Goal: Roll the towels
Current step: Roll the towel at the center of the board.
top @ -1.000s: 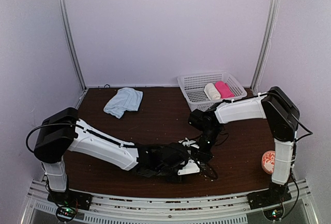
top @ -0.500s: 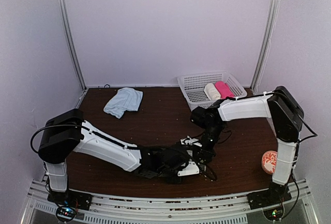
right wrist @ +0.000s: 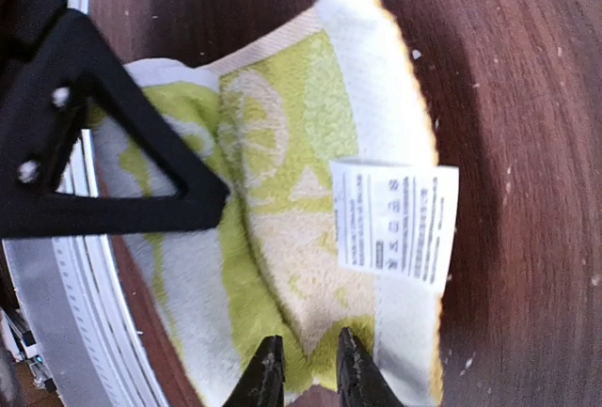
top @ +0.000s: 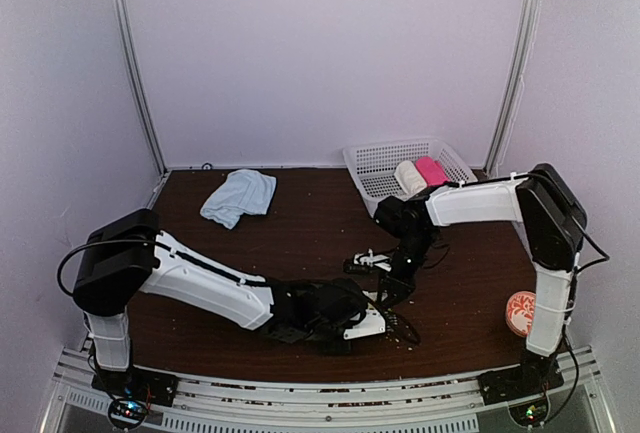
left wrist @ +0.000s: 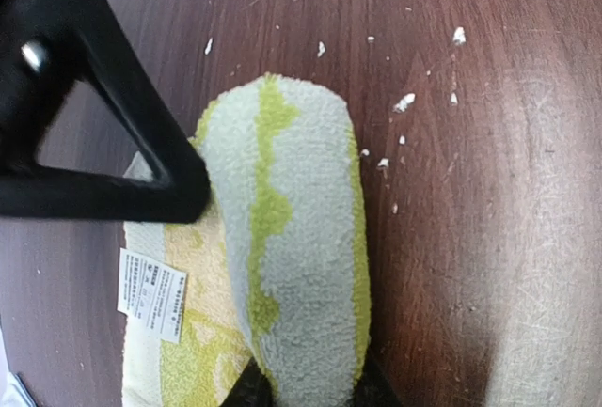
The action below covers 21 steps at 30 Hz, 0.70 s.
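The yellow-green and white towel (left wrist: 292,238) lies partly rolled near the table's front middle (top: 368,327). My left gripper (left wrist: 310,390) is shut on the rolled part, one finger on each side. In the top view the left gripper (top: 352,321) is low on the table. The towel's flat tail with its white label (right wrist: 395,219) runs out from under my right gripper (right wrist: 306,374), which is partly open just above that tail. In the top view the right gripper (top: 386,289) is just behind the roll. The pale blue towel (top: 238,196) lies crumpled at the back left.
A white basket (top: 372,165) at the back right holds a cream roll (top: 409,177) and a pink roll (top: 432,172). A round pink-patterned object (top: 520,313) sits by the right arm's base. White lint specks (left wrist: 404,102) dot the brown table.
My right arm's wrist has moved back and up a little from the roll, but the towel's tail stayed on the table. My left gripper has stayed on the roll.
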Tool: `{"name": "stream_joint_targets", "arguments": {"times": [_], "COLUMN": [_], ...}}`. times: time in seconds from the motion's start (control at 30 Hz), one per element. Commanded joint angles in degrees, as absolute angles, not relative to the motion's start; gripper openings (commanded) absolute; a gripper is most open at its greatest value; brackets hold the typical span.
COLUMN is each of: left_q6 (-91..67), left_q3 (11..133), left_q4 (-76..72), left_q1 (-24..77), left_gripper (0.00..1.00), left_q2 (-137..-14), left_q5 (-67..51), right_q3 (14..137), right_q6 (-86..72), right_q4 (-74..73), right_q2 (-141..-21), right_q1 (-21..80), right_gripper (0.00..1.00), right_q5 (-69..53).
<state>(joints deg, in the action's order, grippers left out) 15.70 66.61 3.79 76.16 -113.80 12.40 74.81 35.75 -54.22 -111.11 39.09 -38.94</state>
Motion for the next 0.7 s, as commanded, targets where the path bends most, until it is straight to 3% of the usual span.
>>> {"name": "stream_joint_targets", "arguments": {"times": [0.0,0.13,0.3,0.67], "left_q6": [12.0,10.1,7.0,-1.6], "left_q3": [68.4,70.1,68.8,65.5], "left_q4": [7.1,9.4,8.4,5.5], "left_q1": [76.1,76.7,75.3,69.1], "left_gripper": [0.21,0.2,0.17,0.17], "left_q2": [-112.8,-112.1,-113.6,-116.1], "left_q5": [9.0,7.8,0.3,-10.8], "right_q3": [78.5,82.9,84.5,94.7], "right_q6": [30.5,27.6,29.7,32.3], "right_q4": [-49.1,-48.8,-51.6,-63.8], "right_q2": [-116.2,-120.4,-119.1,-105.3], "right_q1": [41.0,41.2,41.0,34.5], "right_gripper": [0.18,0.16,0.18,0.33], "right_q5": [-31.7,-26.7,-32.7,-38.4]}}
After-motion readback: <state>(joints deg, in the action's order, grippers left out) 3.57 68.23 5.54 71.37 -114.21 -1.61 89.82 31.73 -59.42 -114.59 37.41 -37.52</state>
